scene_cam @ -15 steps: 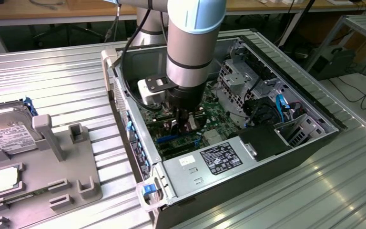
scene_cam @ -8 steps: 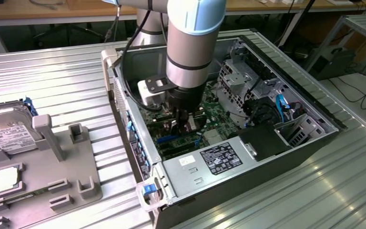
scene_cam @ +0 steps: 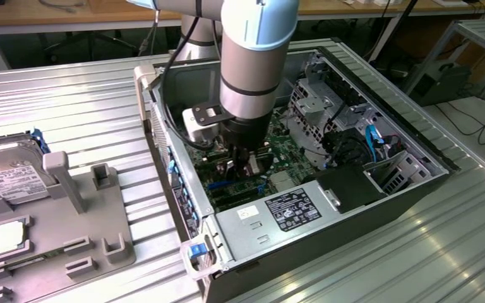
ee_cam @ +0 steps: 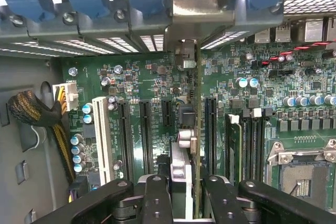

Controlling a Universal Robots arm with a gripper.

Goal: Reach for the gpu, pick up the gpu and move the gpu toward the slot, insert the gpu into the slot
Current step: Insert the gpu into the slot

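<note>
In the wrist view the gpu appears edge-on as a thin dark card, its silver bracket up against the case's rear slot openings. It stands upright over the green motherboard, among the black expansion slots. The slot right beneath it is hidden, so I cannot tell whether it is seated. My gripper is shut on the card, one black finger on each side. In the exterior view the gripper reaches straight down into the open computer case.
Inside the case are the power supply, memory slots, an empty CPU socket and a braided cable bundle. At the exterior view's left, a grey fixture holds a silver hard drive and a CPU chip.
</note>
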